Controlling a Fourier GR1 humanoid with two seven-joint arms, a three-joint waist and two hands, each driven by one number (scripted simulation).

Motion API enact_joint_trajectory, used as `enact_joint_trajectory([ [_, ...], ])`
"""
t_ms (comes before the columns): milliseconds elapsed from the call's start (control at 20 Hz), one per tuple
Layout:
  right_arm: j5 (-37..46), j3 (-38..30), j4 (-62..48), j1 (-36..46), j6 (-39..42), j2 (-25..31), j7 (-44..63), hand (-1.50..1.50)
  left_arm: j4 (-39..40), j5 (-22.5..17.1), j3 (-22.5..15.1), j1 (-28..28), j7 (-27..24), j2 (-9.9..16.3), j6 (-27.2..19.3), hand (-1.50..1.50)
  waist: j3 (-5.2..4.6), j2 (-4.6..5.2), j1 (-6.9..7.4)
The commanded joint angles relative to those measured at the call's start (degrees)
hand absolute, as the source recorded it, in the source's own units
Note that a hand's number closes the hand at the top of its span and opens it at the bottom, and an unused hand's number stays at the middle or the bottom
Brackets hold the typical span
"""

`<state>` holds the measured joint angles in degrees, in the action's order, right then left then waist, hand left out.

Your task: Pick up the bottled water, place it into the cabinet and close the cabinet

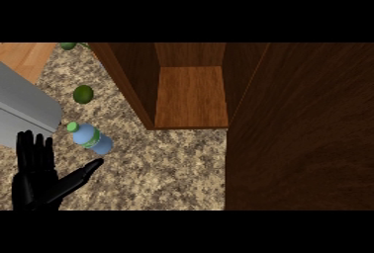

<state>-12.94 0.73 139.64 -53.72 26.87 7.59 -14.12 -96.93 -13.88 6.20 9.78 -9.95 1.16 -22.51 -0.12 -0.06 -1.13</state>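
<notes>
Your left hand [35,173] is showing at the lower left, fingers straight and spread apart, thumb angled toward the bottle [91,139], holding nothing. The bottle is standing upright on the counter [161,168], green cap on top, just beyond the thumb tip and not touching it. The cabinet [191,96] is standing open, its door [300,128] swung out at the right. A lime [83,94] is sitting above the bottle, beside a grey appliance [25,104]. Your right hand is not showing.
</notes>
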Motion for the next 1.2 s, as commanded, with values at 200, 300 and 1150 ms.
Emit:
enact_joint_trajectory([
  [200, -1.9, 1.5, 11.6, -7.9, 1.2, -1.1, 0.1, -1.5, 18.8, -4.2, 5.7, -6.7, -10.1, 0.3, 6.4, -1.5, -0.04, 0.06, -0.42],
  [300, -3.5, -2.7, 8.4, -5.3, 1.1, -0.3, -1.1, -1.5, 19.0, -4.7, 6.8, -7.7, -10.0, 1.3, 6.5, -1.5, 0.04, 0.04, 0.26],
  [1150, -0.6, -2.2, 6.7, -9.8, 4.2, -1.7, -6.4, -1.5, 54.0, -7.9, 15.6, -19.0, -32.3, 2.4, 15.7, -1.5, -0.03, 0.23, 0.04],
])
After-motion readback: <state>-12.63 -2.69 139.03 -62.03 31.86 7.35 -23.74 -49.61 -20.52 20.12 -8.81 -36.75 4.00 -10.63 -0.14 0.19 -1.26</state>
